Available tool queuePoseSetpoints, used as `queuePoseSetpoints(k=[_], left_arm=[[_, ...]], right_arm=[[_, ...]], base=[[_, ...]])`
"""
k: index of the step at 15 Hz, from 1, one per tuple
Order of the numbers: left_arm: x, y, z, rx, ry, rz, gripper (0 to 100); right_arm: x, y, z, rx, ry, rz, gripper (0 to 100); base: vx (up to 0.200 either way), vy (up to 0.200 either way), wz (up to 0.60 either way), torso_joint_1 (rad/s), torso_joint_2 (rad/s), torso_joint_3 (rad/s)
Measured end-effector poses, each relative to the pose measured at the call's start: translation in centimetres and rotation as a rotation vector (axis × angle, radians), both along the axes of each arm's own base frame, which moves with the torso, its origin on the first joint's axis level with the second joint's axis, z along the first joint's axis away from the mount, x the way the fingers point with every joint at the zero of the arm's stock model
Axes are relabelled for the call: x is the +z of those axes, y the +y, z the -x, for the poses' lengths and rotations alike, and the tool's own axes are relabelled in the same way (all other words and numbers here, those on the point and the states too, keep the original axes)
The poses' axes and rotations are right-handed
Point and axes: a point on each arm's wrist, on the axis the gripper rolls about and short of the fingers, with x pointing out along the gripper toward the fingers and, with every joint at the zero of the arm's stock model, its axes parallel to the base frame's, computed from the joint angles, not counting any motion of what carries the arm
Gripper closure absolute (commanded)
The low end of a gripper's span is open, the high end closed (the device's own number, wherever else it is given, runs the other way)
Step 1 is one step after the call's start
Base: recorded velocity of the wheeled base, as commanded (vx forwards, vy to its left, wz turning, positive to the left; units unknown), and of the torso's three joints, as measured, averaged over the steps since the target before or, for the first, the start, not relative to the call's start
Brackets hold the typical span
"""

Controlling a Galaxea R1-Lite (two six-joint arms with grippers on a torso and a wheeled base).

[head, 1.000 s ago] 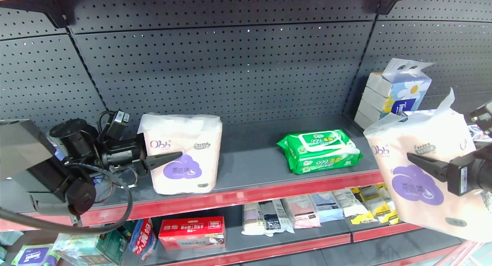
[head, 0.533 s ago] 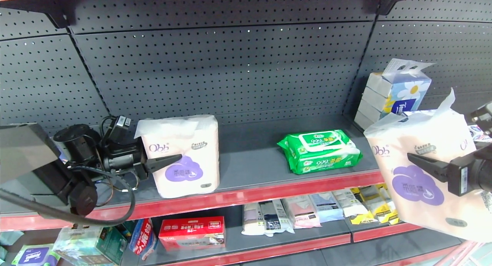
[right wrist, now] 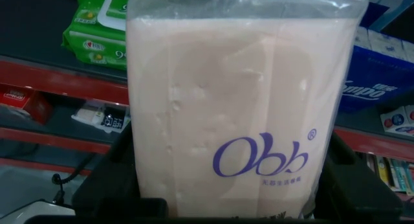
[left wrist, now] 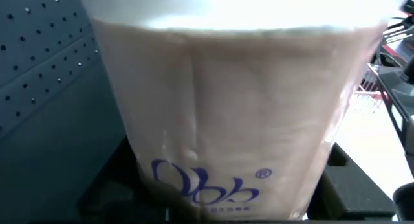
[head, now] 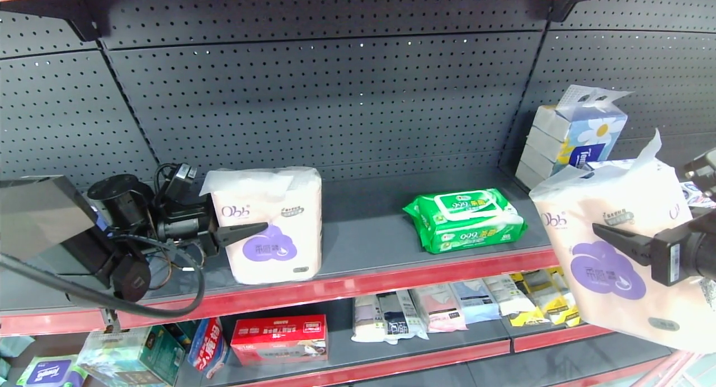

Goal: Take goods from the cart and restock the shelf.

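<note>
The left gripper (head: 264, 223) has its fingers clamped on a pink toilet-paper pack (head: 274, 205) that seems to rest on the grey shelf (head: 369, 241), near the front edge. The right gripper (head: 603, 226) grips a second pack (head: 609, 275) with its fingers, held off the shelf's right end and well apart from the green wet-wipes pack (head: 464, 219).

the left arm (head: 67, 236) is black, with a glossy boxy link, a round capped joint and loose black cables (head: 187, 289) looping beneath it. the left gripper (head: 258, 220) and right gripper (head: 604, 223) have tapered matte-black fingers (head: 240, 232). the right wrist (head: 674, 261) carries a white printed sticker.
</note>
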Motion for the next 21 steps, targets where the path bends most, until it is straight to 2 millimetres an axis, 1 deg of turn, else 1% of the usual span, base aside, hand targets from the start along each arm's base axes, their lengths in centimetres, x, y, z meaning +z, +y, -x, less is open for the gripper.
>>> queuePoseSetpoints(k=[2, 5, 8, 12, 21], left_arm=[[0.5, -0.1, -0.5, 0.008, -0.008, 0.007, 100], [0.5, -0.1, -0.5, 0.012, -0.015, 0.007, 100], [0.3, -0.2, -0.3, 0.012, -0.011, 0.004, 100], [-0.5, -0.1, 0.5, 0.030, 0.015, 0.001, 100], [-1.0, 0.1, 0.9, 0.061, 0.006, -0.010, 100]], right_arm=[[-0.1, 0.0, -0.1, 0.001, 0.007, 0.000, 100], [-0.2, 0.0, -0.2, 0.003, 0.009, -0.001, 100], [-0.1, 0.0, -0.3, 0.001, 0.008, -0.002, 100], [-0.1, 0.0, -0.3, 0.000, 0.008, -0.002, 100], [-0.2, 0.0, -0.5, 0.000, 0.013, -0.002, 100]], base=[[0.000, 0.000, 0.00, 0.000, 0.00, 0.000], [0.000, 0.000, 0.00, 0.000, 0.00, 0.000], [0.000, 0.000, 0.00, 0.000, 0.00, 0.000], [0.000, 0.000, 0.00, 0.000, 0.00, 0.000], [0.000, 0.000, 0.00, 0.000, 0.00, 0.000]])
